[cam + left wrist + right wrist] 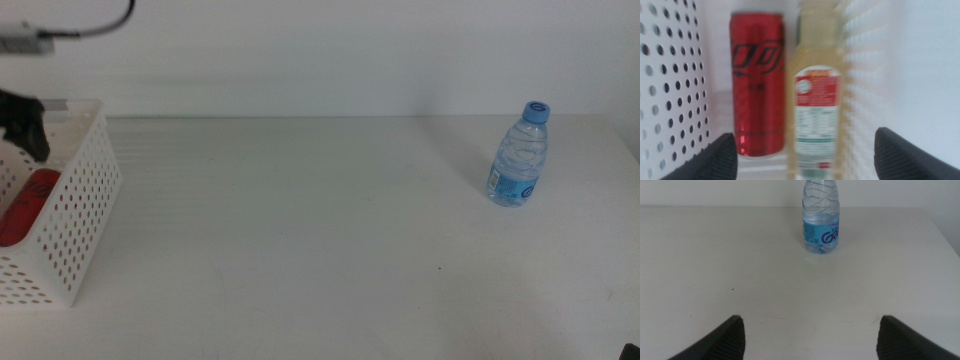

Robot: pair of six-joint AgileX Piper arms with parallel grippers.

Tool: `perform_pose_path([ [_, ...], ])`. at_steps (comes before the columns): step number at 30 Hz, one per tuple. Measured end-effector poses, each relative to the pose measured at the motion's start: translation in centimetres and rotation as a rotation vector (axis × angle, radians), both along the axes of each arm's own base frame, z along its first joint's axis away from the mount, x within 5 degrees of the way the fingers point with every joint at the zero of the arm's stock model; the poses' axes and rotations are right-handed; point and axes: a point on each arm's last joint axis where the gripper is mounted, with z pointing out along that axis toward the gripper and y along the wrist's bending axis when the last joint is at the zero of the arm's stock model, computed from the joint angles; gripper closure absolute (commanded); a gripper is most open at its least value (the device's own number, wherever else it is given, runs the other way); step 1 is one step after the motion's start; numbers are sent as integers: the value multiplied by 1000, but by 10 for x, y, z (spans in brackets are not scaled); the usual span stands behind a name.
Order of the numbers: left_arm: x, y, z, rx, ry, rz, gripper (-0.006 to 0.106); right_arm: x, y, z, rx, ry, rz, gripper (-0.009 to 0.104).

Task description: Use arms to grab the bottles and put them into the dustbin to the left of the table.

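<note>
Water bottle upright, alone on table; can, yellow bottle apparently inside dustbin. Left gripper released above; right gripper spread, facing bottle. Off-centre approach risks toppling it.

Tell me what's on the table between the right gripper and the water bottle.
Nothing but bare table. The right wrist view shows the open right gripper facing the upright water bottle across plain white tabletop.

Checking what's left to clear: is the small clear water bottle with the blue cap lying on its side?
No, the small clear water bottle stands upright on the white table, blue cap up.
</note>
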Motion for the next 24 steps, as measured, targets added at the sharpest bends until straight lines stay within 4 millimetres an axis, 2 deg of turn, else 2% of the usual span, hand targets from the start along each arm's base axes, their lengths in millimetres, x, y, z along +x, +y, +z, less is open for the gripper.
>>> perform_pose_path([
  [5,-26,-15,41,-60,-145,8,11,0,0,0,0,0,0,25],
  [12,-92,-55,84,-110,-480,-72,15,0,0,0,0,0,0,25],
  [18,-157,-104,106,-121,-698,-232,15,0,0,0,0,0,0,25],
  [21,-187,-122,110,-139,-784,-313,15,0,0,0,0,0,0,25],
  [24,-213,-130,105,-159,-825,-366,15,0,0,0,0,0,0,25],
])
